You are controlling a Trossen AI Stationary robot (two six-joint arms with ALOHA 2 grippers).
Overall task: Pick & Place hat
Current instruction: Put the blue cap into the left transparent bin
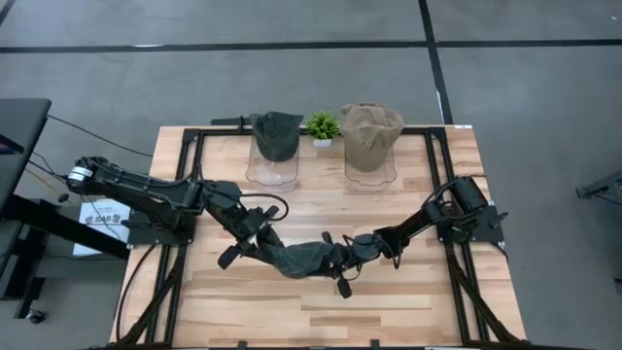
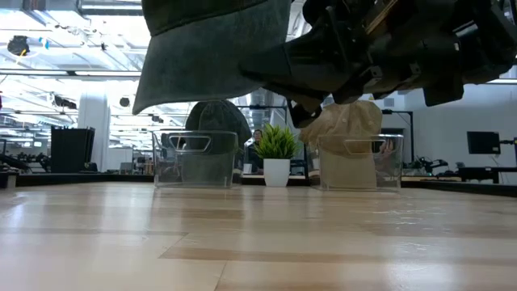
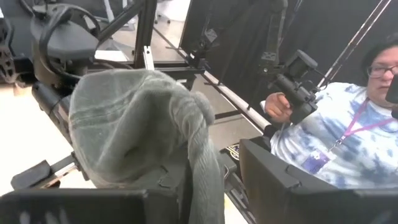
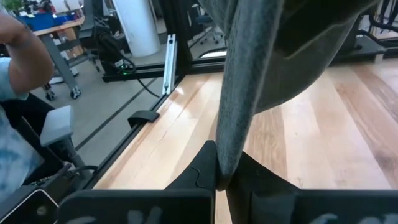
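A dark grey-green hat (image 1: 303, 259) hangs in the air between my two grippers above the near middle of the table; the low view shows the hat (image 2: 212, 48) well above the wood. My left gripper (image 1: 260, 237) is part open around its left end, my right gripper (image 1: 348, 257) shut on its right end. At the far edge, a second dark hat (image 1: 276, 134) sits over a clear stand and a tan hat (image 1: 370, 131) over another, with a small potted plant (image 1: 323, 126) between them. My left gripper (image 3: 200, 190) has a fold of the hat's rim (image 3: 204, 167) between its two parted fingers, coming level from the table's left. The crown (image 3: 127, 127) bulges out beyond the fingers, lifted clear of the table. My right gripper (image 4: 225, 177) pinches the hat's rim edge (image 4: 231, 134) between its two fingertips (image 4: 202, 167), coming from the table's right. The cloth runs up and away from the fingers, clear of the wood.
The two clear stands (image 2: 194, 159) (image 2: 361, 162) and the plant (image 2: 276, 153) stand along the far edge. Bare wood (image 1: 321, 311) lies near and under the hat. A person (image 3: 339, 134) sits beside the table holding a controller.
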